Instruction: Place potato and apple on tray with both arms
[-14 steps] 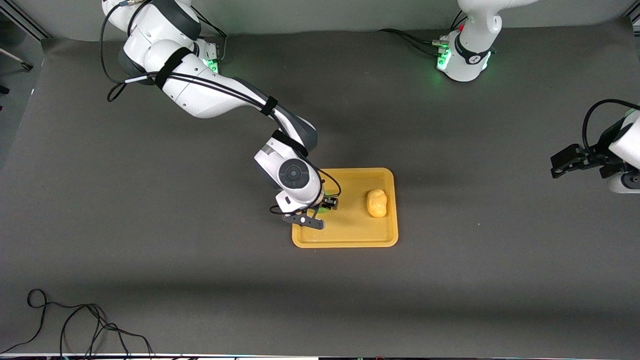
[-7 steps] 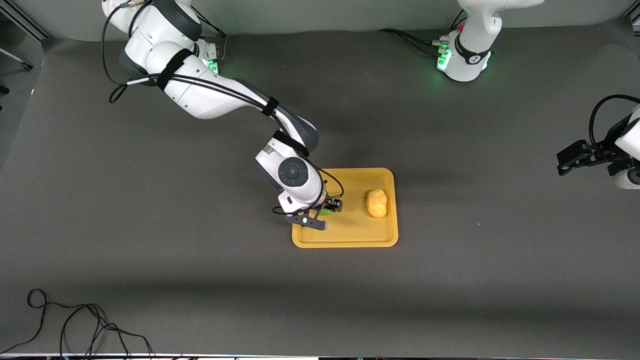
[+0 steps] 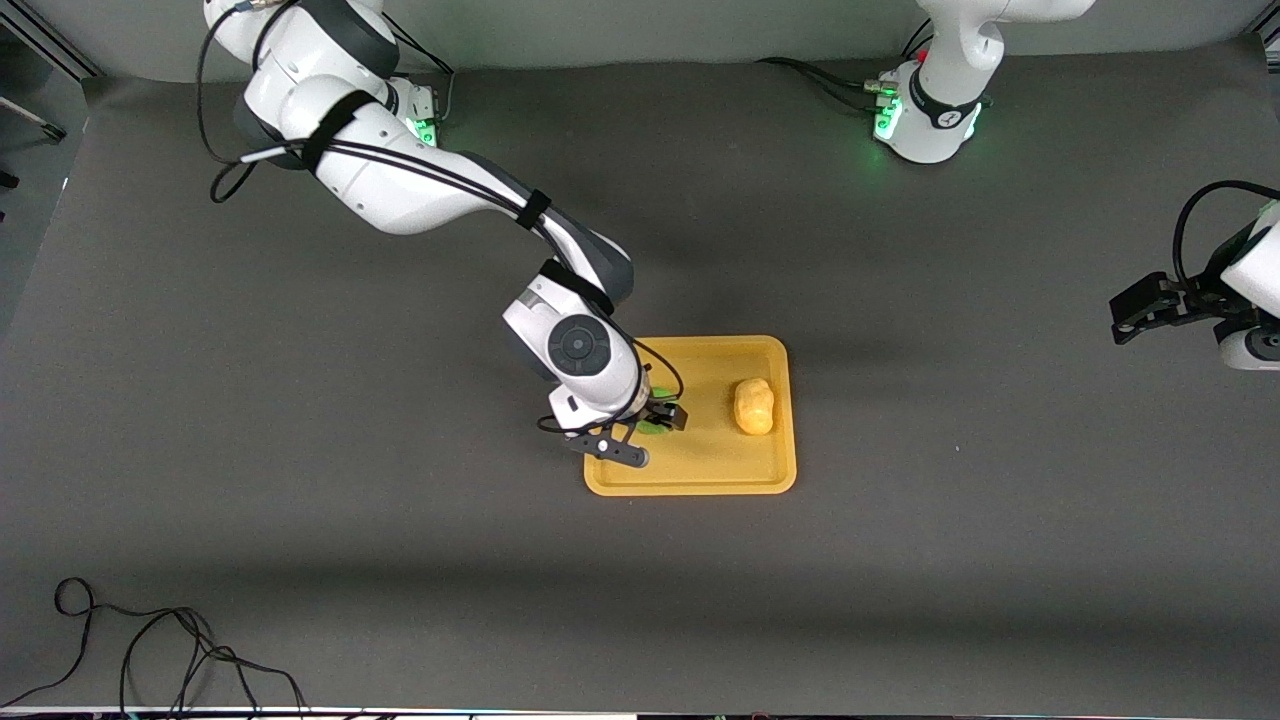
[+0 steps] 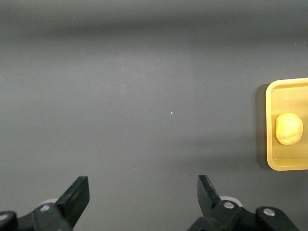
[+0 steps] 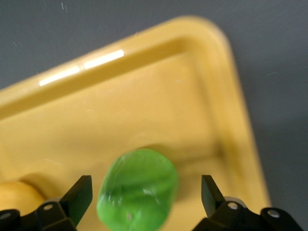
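The yellow-orange tray (image 3: 705, 465) lies mid-table. The potato (image 3: 753, 406) rests on it at the end toward the left arm. My right gripper (image 3: 652, 422) is low over the tray's other end, open, with the green apple (image 3: 650, 428) between its fingers but gripped by neither. In the right wrist view the apple (image 5: 137, 190) looks blurred over the tray floor (image 5: 144, 96), with a gap to each finger, and the potato (image 5: 13, 197) shows at the edge. My left gripper (image 3: 1135, 308) waits open and empty at the left arm's end of the table. Its wrist view (image 4: 143, 197) shows the tray (image 4: 269, 161) and potato (image 4: 288, 128).
Dark grey cloth covers the table around the tray. A loose black cable (image 3: 150, 650) lies at the table's near corner on the right arm's side. The arm bases (image 3: 925, 115) stand along the table's farthest edge.
The apple shows more clearly under my right gripper and looks blurred with motion between its spread fingers. My right wrist shifted slightly. My left gripper drifted a little at its end of the table.
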Robot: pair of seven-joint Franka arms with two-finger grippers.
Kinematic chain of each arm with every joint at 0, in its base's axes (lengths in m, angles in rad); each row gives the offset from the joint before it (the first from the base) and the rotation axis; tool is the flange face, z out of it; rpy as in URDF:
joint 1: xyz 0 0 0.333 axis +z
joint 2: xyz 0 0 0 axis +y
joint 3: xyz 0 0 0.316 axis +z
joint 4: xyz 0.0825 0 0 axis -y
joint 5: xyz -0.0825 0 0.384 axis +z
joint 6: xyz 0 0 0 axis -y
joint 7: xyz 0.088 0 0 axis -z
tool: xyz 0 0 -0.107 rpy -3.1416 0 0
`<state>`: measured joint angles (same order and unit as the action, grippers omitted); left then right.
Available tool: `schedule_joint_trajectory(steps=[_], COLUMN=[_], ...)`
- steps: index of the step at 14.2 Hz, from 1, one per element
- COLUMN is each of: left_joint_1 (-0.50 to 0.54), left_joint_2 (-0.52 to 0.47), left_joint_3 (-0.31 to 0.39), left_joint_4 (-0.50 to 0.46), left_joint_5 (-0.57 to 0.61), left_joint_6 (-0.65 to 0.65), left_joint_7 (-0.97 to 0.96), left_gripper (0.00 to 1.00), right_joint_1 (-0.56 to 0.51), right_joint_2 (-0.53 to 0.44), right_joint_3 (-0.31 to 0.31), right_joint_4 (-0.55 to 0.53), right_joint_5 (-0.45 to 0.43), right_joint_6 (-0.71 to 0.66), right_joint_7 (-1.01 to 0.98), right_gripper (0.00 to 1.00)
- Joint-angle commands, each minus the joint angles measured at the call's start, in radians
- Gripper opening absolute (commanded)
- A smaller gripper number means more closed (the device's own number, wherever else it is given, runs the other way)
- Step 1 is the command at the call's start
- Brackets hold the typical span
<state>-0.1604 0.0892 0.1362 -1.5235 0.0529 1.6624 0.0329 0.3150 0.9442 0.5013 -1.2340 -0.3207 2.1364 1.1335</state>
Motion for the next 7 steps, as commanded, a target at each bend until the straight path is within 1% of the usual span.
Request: schedule_joint_trajectory(steps=[1,2,3,4,5,7], left_joint_1=[-0.022,-0.021,-0.021,-0.021,-0.021,-0.024], left_joint_2=[-0.037,-0.037,-0.037,-0.037,-0.037,-0.039], left_joint_3=[0.022,0.022,0.023,0.023,0.023,0.019], left_joint_4=[-0.027,-0.027,-0.027,-0.027,-0.023,-0.023], left_joint_5=[-0.013,-0.013,-0.013,-0.012,-0.011,-0.015], left_joint_6=[-0.013,-0.018,-0.023,-0.029,-0.035,-0.052], left_joint_7=[0.015,0.015,0.015,0.018,0.018,0.018], left_gripper=[1.0,1.0,1.0,1.0,1.0,1.0], right_joint_1=[-0.14,-0.171,-0.186,-0.182,-0.171,-0.168], right_joint_2=[-0.16,-0.206,-0.252,-0.327,-0.393,-0.458], right_joint_3=[0.077,0.071,0.03,-0.063,-0.142,-0.232], right_joint_4=[-0.033,-0.032,-0.03,-0.035,-0.042,-0.041], right_joint_5=[0.067,0.139,0.207,0.274,0.325,0.338], right_joint_6=[-0.162,-0.229,-0.292,-0.341,-0.374,-0.479], right_joint_7=[-0.09,-0.219,-0.333,-0.416,-0.467,-0.593], right_gripper=[1.0,1.0,1.0,1.0,1.0,1.0])
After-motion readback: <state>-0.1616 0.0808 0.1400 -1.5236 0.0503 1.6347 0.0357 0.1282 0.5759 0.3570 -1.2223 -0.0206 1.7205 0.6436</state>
